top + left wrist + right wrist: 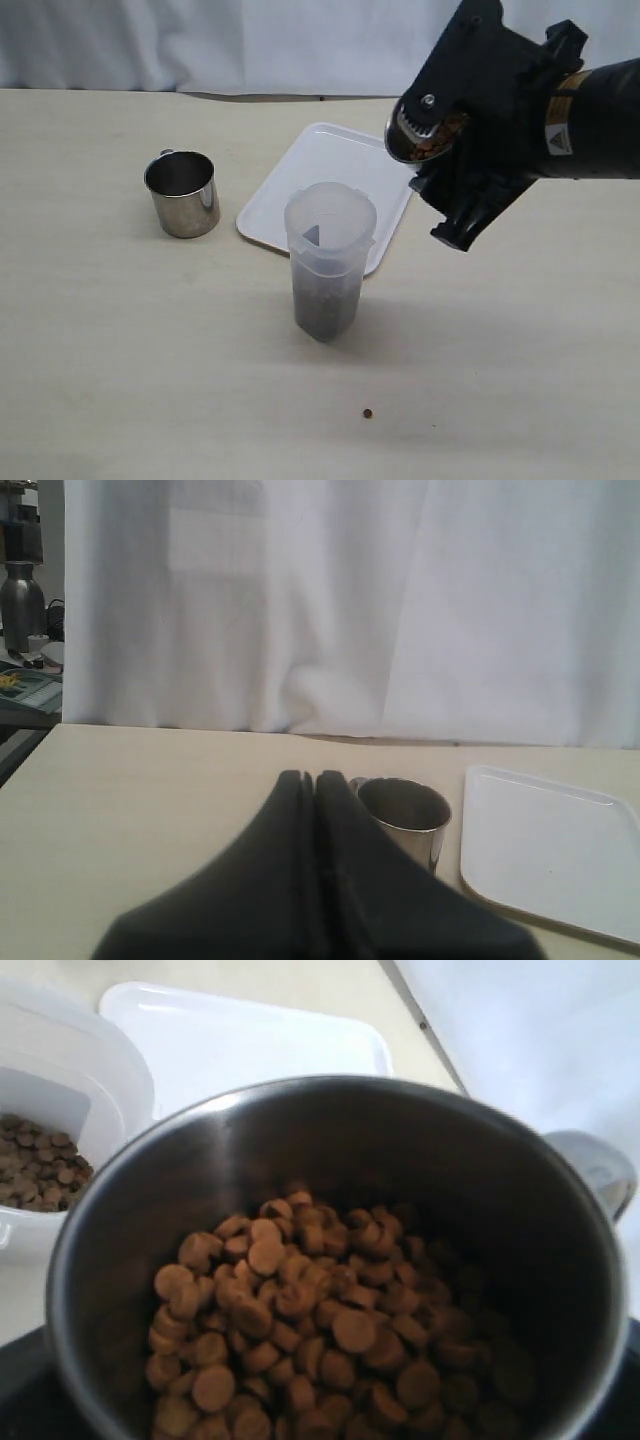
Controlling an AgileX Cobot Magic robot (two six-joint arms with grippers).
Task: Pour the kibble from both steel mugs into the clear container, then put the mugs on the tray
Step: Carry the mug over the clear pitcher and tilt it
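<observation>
My right gripper [441, 141] is shut on a steel mug [418, 134], held tilted in the air above and to the right of the clear container [329, 258]. In the right wrist view this mug [340, 1150] is partly filled with kibble [300, 1330]. The container stands on the table with kibble [322, 308] in its lower part. The other steel mug [183, 193] stands upright and empty on the left. The white tray [331, 178] lies behind the container with nothing on it. My left gripper [314, 780] is shut on nothing, raised well away from the empty mug [405, 820].
One loose pellet [367, 413] lies on the table in front of the container. A white curtain [200, 40] hangs behind the table's far edge. The left wrist view shows the tray [550, 850] beside the empty mug.
</observation>
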